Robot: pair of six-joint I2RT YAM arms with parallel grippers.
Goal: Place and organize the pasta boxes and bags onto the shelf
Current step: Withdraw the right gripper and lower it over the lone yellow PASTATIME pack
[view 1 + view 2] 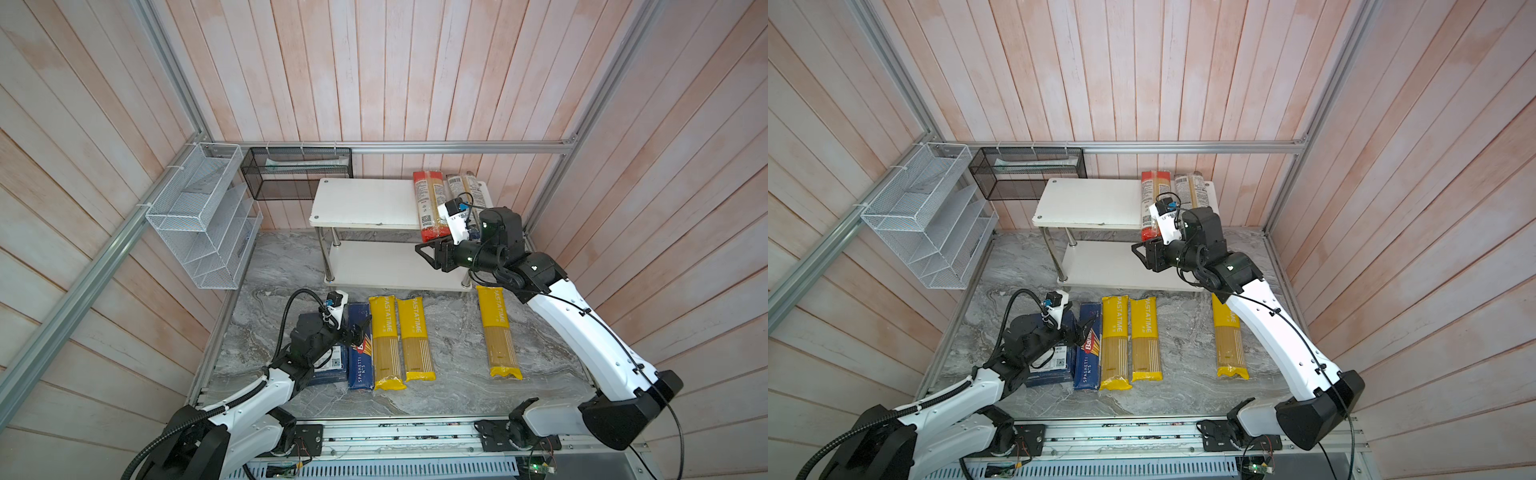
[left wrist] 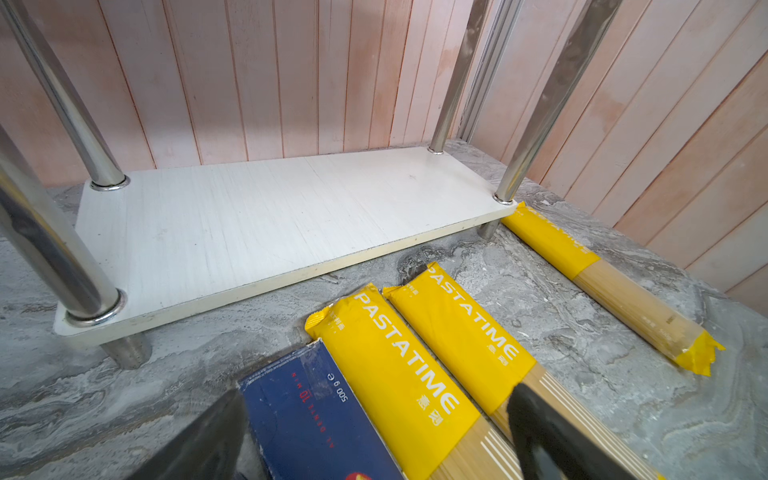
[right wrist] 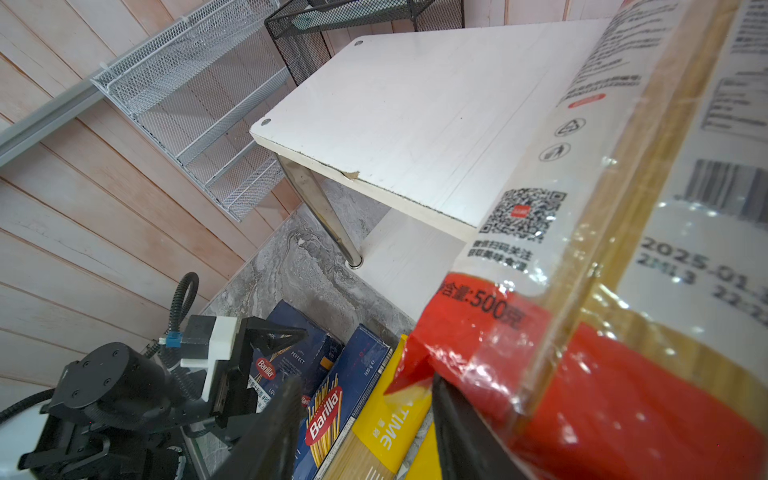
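Note:
The shelf [image 1: 365, 201] stands at the back. On the right of its top board lie a red-ended bag [image 1: 428, 203] and a white-labelled bag [image 1: 465, 187]. My right gripper [image 1: 430, 251] is open at the red-ended bag's overhanging front end [image 3: 582, 374]; the bag rests beside one finger [image 3: 457, 436], not between the jaws. On the table lie three yellow bags [image 1: 386, 340] [image 1: 415, 336] [image 1: 496, 332], the narrow spaghetti box [image 1: 359, 361] and the wide box [image 1: 332, 365], which my left arm partly covers. My left gripper [image 2: 374, 440] is open over the narrow box [image 2: 311, 415] and the nearest yellow bag [image 2: 395, 374].
The shelf's lower board [image 2: 270, 216] is bare, with chrome legs [image 2: 536, 104] at its corners. A white wire-mesh rack [image 1: 203, 216] hangs on the left wall and a black mesh basket [image 1: 297, 172] on the back rail. Wooden walls close in on three sides.

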